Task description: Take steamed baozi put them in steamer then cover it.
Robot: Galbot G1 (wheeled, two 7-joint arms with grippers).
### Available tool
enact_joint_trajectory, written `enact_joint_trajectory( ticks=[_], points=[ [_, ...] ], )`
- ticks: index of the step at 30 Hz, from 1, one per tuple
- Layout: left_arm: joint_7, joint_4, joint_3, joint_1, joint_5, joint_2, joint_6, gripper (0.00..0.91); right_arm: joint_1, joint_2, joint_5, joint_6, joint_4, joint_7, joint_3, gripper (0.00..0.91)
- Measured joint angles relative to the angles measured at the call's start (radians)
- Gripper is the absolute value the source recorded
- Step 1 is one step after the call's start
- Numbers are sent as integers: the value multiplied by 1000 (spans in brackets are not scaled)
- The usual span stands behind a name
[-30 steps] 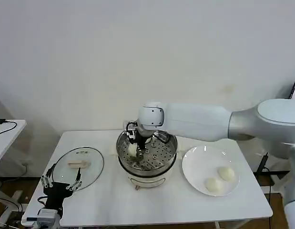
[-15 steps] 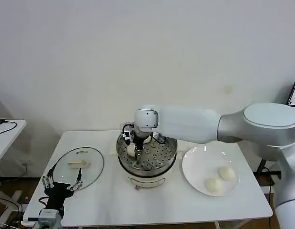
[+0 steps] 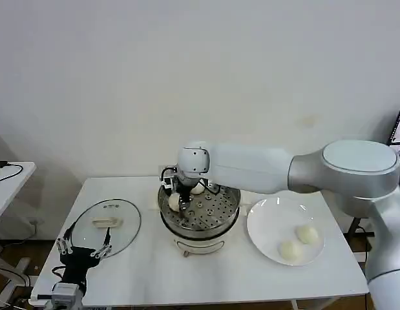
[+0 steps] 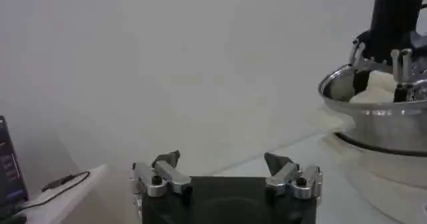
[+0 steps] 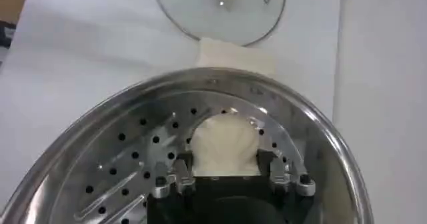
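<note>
- The round shiny stainless-steel steamer (image 3: 200, 216) with a perforated tray stands on its white base at the centre of the white table (image 3: 148, 271) in the head view.
- 1 smooth cream-white steamed baozi (image 5: 224, 145) lies on the tray by the steamer's left wall, and another sits at the far side of the tray.
- 2 more cream-white buns (image 3: 298, 243) rest on the flat white plate (image 3: 267, 223), lower right in the head view.
- The right gripper (image 3: 181, 197) reaches into the steamer, its fingers (image 5: 180, 174) opening on both sides of the bun, releasing it at the tray.
- The left gripper (image 3: 82, 248) hangs spread wide at lower left, beside the round glass lid (image 3: 109, 226).
- Compared with 1 second earlier, the right gripper and its bun sit further toward the steamer's left wall.
</note>
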Motion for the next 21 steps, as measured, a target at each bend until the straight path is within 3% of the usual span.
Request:
enact_joint_trajectory(
  ticks=[12, 21],
  points=[
    [2, 1, 3, -2, 0, -1, 2, 907, 46, -50, -7, 4, 60, 13, 10, 907],
    [4, 3, -8, 4, -13, 21, 5, 907, 124, -201, -52, 30, 167, -16, 4, 907]
  ],
)
